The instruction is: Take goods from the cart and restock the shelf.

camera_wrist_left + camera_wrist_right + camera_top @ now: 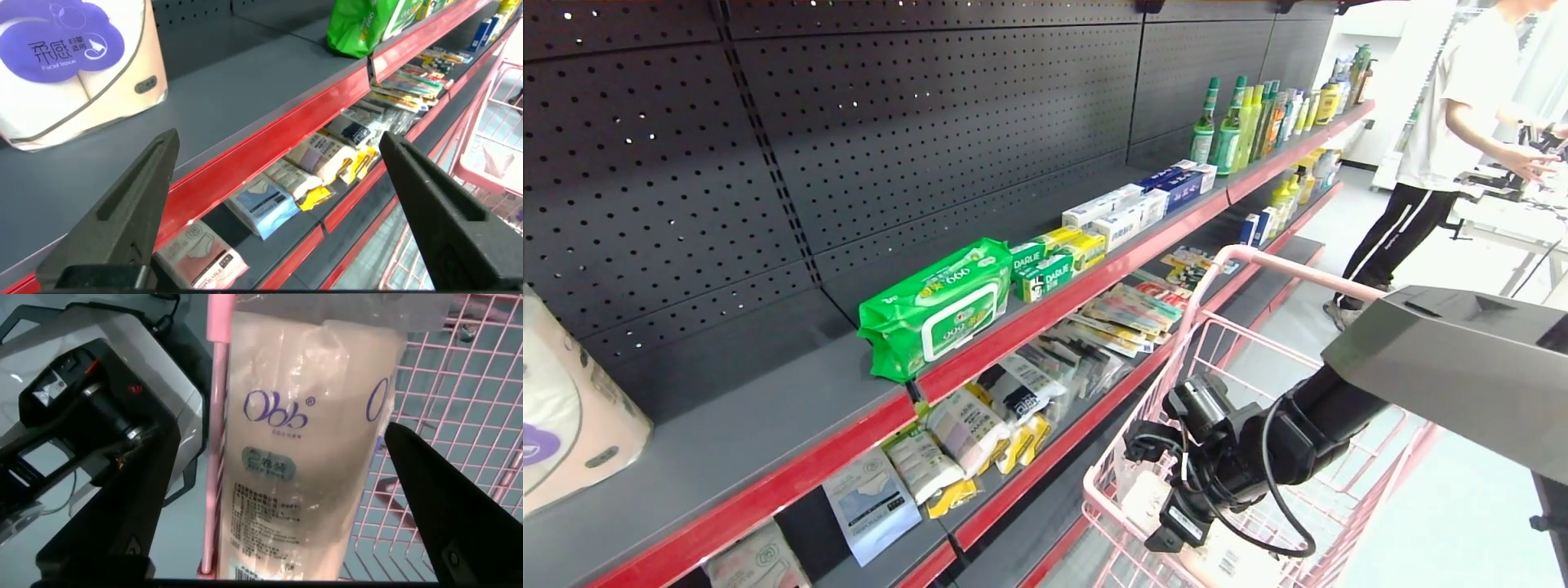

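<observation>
Shop aisle, dark pegboard shelving w/ red-edged decks, cart parked alongside. Pale soft plastic pack with purple lettering point(302, 457) lies in the pink wire cart point(1258, 263), alongside one of its pink bars. My right gripper point(284, 433) is down inside the cart, fingers spread wide either side of the pack, not closed on it. Whether a pad touches the film I can't tell from this angle.

Risks, as I judge them: the pink bar sits right beside the pack, so closing could pinch bar and film together and tug the cart. The film looks slick and the contents squashy, so the pack may sag or slip on the lift. The cart rim and handle stand between pack and shelf.

My left gripper point(278, 139) hangs wide and empty over the grey shelf deck point(768, 408). A free stretch lies between the white tissue-roll pack with purple label point(73, 65) and the green wipes packet point(935, 306).
</observation>
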Robot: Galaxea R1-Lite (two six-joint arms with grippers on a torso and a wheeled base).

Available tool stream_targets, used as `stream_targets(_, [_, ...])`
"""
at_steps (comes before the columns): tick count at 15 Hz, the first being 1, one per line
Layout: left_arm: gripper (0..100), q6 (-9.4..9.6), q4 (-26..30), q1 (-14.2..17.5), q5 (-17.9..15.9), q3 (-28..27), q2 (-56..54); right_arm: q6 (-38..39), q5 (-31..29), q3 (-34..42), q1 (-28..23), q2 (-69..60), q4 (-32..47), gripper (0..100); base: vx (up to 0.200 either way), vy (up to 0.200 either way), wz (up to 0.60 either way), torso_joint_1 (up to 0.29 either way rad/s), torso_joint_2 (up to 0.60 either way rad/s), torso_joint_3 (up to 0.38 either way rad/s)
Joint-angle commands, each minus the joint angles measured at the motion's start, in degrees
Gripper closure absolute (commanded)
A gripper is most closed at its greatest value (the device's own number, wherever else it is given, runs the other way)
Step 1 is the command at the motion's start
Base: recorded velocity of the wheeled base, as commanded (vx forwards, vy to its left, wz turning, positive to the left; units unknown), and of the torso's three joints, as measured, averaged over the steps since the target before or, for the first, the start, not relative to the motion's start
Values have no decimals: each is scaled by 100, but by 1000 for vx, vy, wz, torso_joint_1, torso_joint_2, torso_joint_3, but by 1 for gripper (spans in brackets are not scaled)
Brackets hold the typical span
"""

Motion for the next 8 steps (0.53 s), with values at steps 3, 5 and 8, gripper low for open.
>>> stream_targets(3, [0, -3, 9, -2, -7, 1, -1, -23, -54, -22, -34, 249, -397, 0, 0, 0, 0, 0, 0, 0])
stream_targets(5, [0, -3, 9, -2, -7, 1, -1, -23, -124, -4, -43, 319, -406, 0, 0, 0, 0, 0, 0, 0])
stream_targets(8, [0, -3, 0, -2, -7, 1, 8, -23, -124, 5, -96, 346, -406, 0, 0, 0, 0, 0, 0, 0])
